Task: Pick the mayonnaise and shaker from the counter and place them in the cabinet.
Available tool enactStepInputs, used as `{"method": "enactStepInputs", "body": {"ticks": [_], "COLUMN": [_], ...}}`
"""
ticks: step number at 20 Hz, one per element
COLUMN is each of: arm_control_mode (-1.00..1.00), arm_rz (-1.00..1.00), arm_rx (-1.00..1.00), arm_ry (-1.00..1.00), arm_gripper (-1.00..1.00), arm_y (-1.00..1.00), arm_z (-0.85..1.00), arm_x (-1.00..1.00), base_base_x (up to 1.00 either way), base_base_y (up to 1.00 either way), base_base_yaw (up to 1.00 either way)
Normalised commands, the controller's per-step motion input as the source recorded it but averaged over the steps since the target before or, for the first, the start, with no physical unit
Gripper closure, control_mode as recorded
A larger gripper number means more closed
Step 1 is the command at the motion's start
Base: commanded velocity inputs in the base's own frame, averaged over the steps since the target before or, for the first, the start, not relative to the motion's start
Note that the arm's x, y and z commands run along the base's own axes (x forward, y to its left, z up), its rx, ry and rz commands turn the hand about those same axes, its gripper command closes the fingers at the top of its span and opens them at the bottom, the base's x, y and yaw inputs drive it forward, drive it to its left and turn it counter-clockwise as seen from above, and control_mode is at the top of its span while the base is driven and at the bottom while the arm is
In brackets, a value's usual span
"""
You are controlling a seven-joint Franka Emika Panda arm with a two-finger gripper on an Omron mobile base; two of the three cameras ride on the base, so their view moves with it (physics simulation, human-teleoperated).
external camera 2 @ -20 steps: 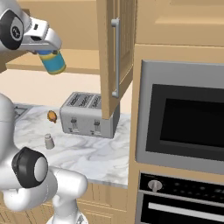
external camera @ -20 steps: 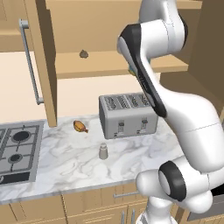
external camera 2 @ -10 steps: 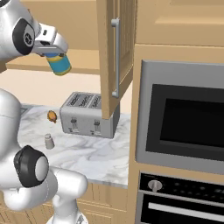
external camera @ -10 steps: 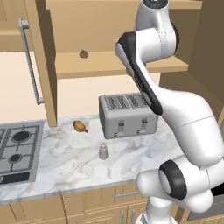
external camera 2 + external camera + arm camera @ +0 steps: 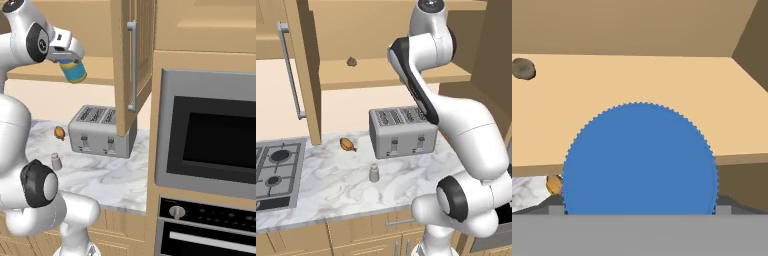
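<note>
The mayonnaise (image 5: 75, 71), a round jar with a blue lid and a blue-and-yellow label, hangs tilted in front of the cabinet shelf (image 5: 102, 70), level with its front edge. My gripper (image 5: 73, 64) is shut on it from above. In the hand view its blue lid (image 5: 640, 160) sits between my fingertips (image 5: 556, 210), with the shelf (image 5: 637, 90) behind it. The shaker (image 5: 374, 172) (image 5: 56, 161), a small grey cylinder, stands upright on the marble counter (image 5: 331, 197) in front of the toaster. Both cabinet doors (image 5: 303, 75) (image 5: 132, 65) stand open.
A small dark lump (image 5: 351, 62) (image 5: 523, 68) lies on the shelf towards its left. A silver toaster (image 5: 402, 131) stands at the counter's back, an orange item (image 5: 347, 145) to its left. The gas hob (image 5: 276, 170) is at far left; a microwave (image 5: 210, 130) and oven stand on the right.
The arm has carried the jar a little to the right in the right base view, closer to the shelf's front. The shaker and the other things have stayed put.
</note>
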Motion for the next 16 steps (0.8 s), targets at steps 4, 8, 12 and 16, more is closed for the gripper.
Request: {"method": "enactStepInputs", "body": {"ticks": [4,8,12,16], "arm_control_mode": [-1.0,-1.0,-1.0,-1.0], "arm_rz": [0.0,0.0,0.0,0.0], "arm_rx": [0.0,0.0,0.0,0.0], "arm_ry": [-0.03,-0.03,-0.03,-0.02], "arm_gripper": [1.0,1.0,1.0,1.0], "arm_y": [-0.08,-0.09,-0.11,-0.13], "arm_z": [0.0,0.0,0.04,0.01], "arm_x": [0.26,0.29,0.32,0.44], "base_base_x": [0.0,0.0,0.0,0.0], "base_base_y": [0.0,0.0,0.0,0.0], "base_base_yaw": [0.0,0.0,0.0,0.0]}}
